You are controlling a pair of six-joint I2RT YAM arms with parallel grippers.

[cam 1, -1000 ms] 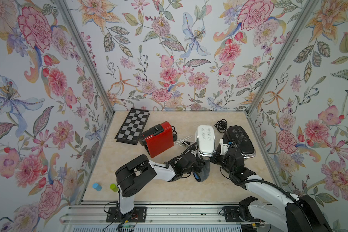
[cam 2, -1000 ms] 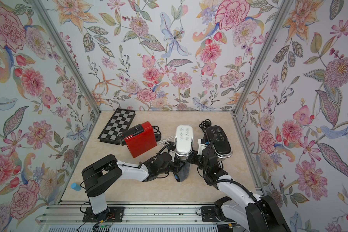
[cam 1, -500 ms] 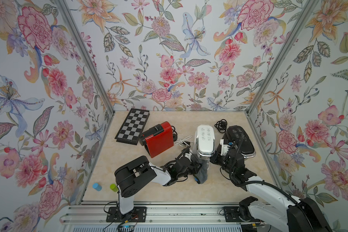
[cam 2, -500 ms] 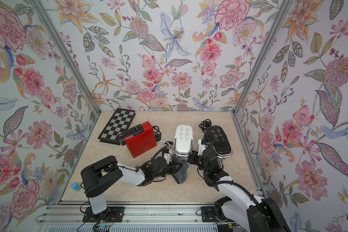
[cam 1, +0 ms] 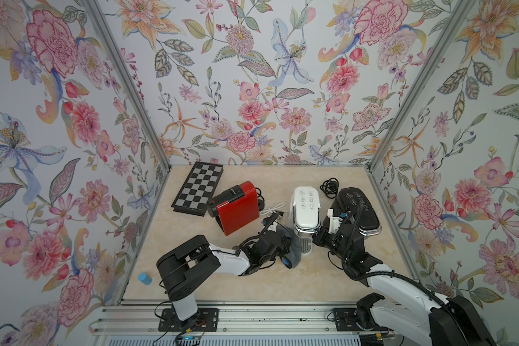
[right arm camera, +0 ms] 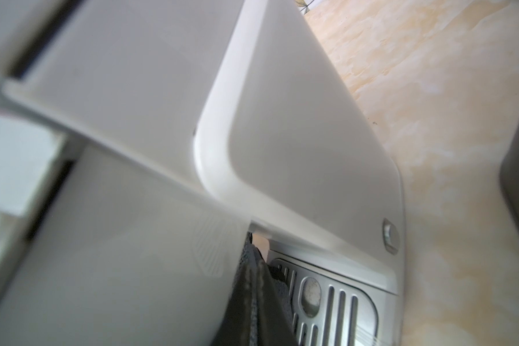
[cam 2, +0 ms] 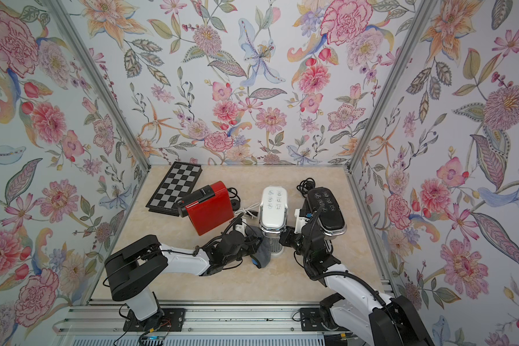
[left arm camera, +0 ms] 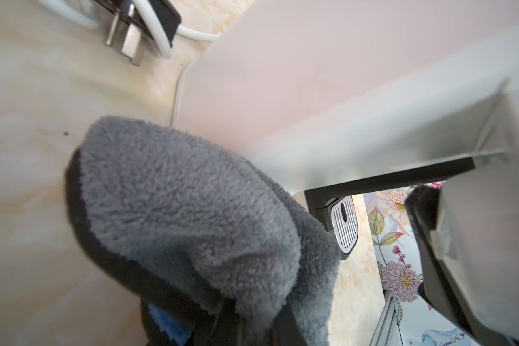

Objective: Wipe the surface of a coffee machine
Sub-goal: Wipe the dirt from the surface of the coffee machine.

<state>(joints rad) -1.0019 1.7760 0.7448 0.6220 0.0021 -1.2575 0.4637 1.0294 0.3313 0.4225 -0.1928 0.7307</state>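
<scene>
1. Coffee machine (cam 1: 305,209), white, stands mid-tabletop. At its near end the left gripper (cam 1: 277,245) pinches a grey cloth (cam 1: 292,250) at the machine's left side.
2. Right gripper (cam 1: 318,238), fingers pressed together, sits just beside the machine's right side.
3. Farther back are a red machine (cam 1: 237,212), a black machine (cam 1: 360,206) and, toward the far left corner, a chessboard (cam 1: 198,187).

Beige marbled table (cam 1: 276,182), my side is the near edge.
- Far left: chessboard (cam 1: 198,188), flat, set askew.
- Just beside its near corner: red machine (cam 1: 237,212), turned at an angle.
- Middle: white machine (cam 1: 306,209), upright, with its drip tray (cam 1: 304,248) facing me.
- To my right of it, near but apart: black machine (cam 1: 360,206).
- Between red and white: white cable (cam 1: 271,208), loose.
- Behind the gap between white and black: black cable (cam 1: 330,187), coiled.
- Near left corner: a small blue cylinder (cam 1: 144,278), with a green one near it, hidden now by my left arm.
</scene>
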